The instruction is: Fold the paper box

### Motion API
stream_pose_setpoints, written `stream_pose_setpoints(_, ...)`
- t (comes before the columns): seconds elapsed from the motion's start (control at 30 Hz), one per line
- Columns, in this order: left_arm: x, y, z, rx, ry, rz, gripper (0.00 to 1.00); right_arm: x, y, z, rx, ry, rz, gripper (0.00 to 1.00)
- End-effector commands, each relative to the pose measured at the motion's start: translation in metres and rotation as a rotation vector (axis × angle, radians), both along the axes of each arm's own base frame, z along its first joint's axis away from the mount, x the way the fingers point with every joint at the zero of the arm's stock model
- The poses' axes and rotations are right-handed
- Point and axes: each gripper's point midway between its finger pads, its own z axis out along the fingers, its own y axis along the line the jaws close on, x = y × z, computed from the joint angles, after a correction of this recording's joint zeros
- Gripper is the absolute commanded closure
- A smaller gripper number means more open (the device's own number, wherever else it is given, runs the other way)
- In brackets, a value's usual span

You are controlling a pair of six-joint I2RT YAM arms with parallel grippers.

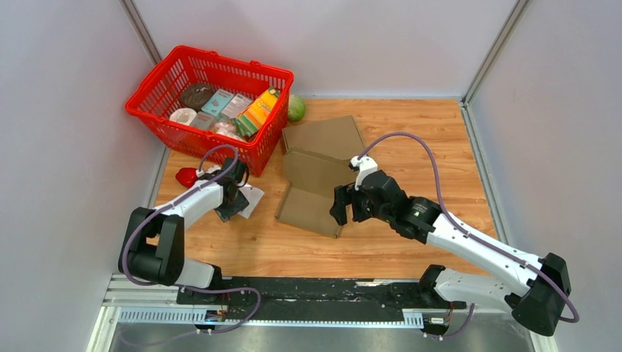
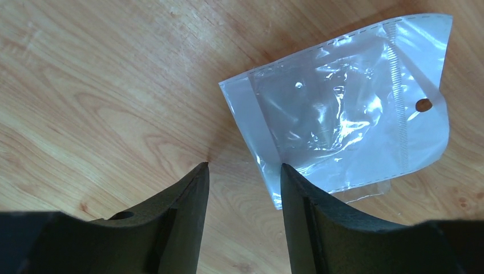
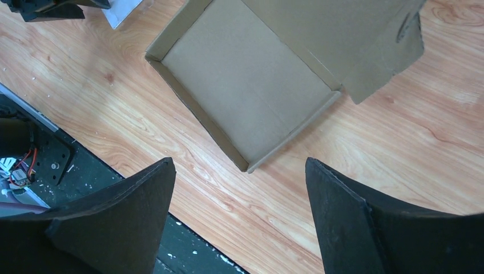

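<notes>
Left pincer [image 2: 244,165] sits low over the wooden table [image 1: 411,139], at the left of the top view. Its two black fingers [image 2: 182,205] stand partly apart, with a clear gap between them. Nothing is in the gap but bare wood and the corner of a bag, and it holds nothing. Mostly to the right of the fingers lies a flat, see-through plastic bag [image 2: 342,114]. One fingertip is right at the bag's edge, and I cannot tell if it touches.

At the upper left of the top view stands a red basket [image 1: 235,64] full of packets. A small red thing [image 1: 186,177] lies on the table just below it, and a round green thing [image 1: 296,108] sits by its right side.

In the middle of the top view lies the paper box [image 1: 315,187]. It is brown and it is open. The bottom part looks like a flat tray with low walls standing up. The lid part lies open on the wood, toward the top of the frame.

Right pincer [image 3: 240,161] hangs over the box's lower corner. Its fingers [image 3: 131,211] are spread very wide. They hold nothing and are not touching the box.
</notes>
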Motion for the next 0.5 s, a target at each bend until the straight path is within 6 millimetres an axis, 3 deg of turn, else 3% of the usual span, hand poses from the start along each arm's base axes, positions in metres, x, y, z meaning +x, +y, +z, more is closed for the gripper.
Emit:
stream_pose_setpoints(0.0,0.011,-0.001,0.002,-0.027,-0.048,0.091,0.43,0.005,-0.007,0.005,0.009,-0.053,-0.014,0.13)
stream_pose_setpoints(0.13,0.009,0.004,0.004,-0.02,-0.068,0.18,0.45,0.004,-0.008,0.002,0.019,-0.054,-0.015,0.13)
stream_pose_setpoints(0.33,0.012,0.008,0.006,-0.046,-0.161,0.294,0.62,0.003,-0.009,0.004,0.03,-0.068,-0.009,0.13)
stream_pose_setpoints(0.4,0.014,0.008,0.004,-0.053,-0.19,0.3,0.68,0.003,-0.011,0.007,0.034,-0.075,-0.012,0.13)
stream_pose_setpoints(0.47,0.012,0.01,0.004,-0.055,-0.206,0.305,0.86,0.003,-0.013,0.01,0.036,-0.088,-0.014,0.14)
